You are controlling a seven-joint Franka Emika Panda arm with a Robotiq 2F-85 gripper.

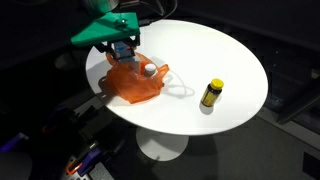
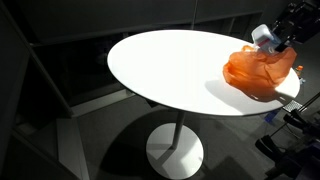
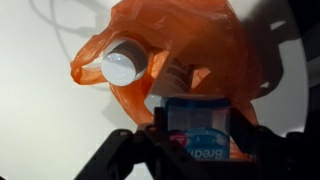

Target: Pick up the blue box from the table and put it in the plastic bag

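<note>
Blue box [image 3: 200, 126], white table [image 1: 232, 52], dark floor [image 2: 90, 150]

Dim room: dark floor [image 2: 110, 125], dark wall [image 2: 90, 15].

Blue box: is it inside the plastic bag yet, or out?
Out. The wrist view shows the blue box clamped in the gripper over the orange plastic bag, not inside it.

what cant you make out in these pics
- blue box: wrist view, print blurred, sides covered by the fingers.
- plastic bag: in both exterior views, folds hide some of what is inside.
- white round thing: wrist view, glare washes it out and bag folds hide its body.
- yellow bottle: exterior view, label too small.
- gripper: second exterior view, cut off by the picture's edge.
</note>
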